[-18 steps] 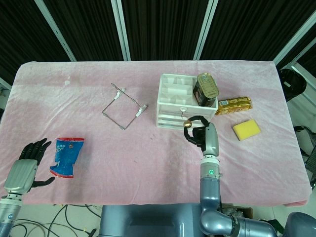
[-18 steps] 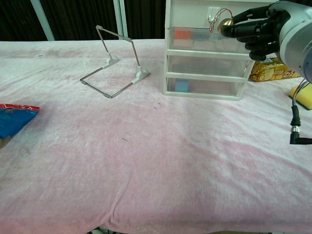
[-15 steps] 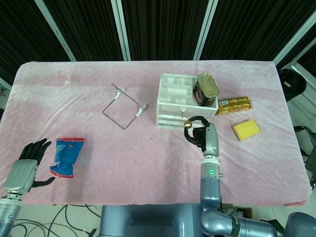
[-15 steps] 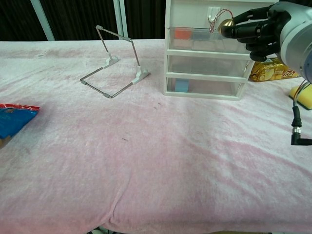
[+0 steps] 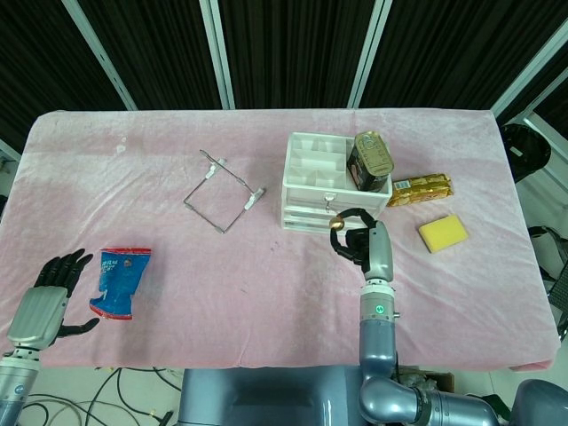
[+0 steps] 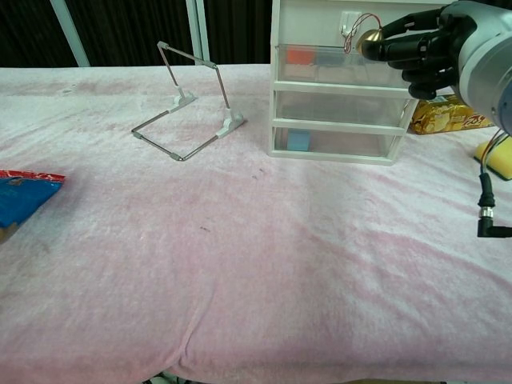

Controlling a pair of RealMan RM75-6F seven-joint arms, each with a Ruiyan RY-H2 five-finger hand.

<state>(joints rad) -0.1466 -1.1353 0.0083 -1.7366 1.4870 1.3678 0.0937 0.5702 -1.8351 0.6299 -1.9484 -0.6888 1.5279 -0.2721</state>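
A white three-drawer unit [image 5: 306, 191] [image 6: 336, 104] stands right of the table's middle. A small brass ball [image 5: 336, 224] [image 6: 370, 42] hangs on a red cord from a white hook above the top drawer. My right hand [image 5: 362, 241] [image 6: 432, 52] is in front of the unit and pinches that ball between its fingertips. The top drawer looks closed. My left hand [image 5: 49, 297] lies open at the near left edge, just left of a blue snack bag [image 5: 120, 280] [image 6: 20, 198], without touching it.
A dark tin can [image 5: 371, 160] sits on top of the drawer unit. A gold snack packet [image 5: 422, 188] [image 6: 444, 116] and a yellow sponge [image 5: 443, 232] [image 6: 500, 156] lie to its right. A folded wire stand [image 5: 224, 191] [image 6: 188, 104] stands to its left.
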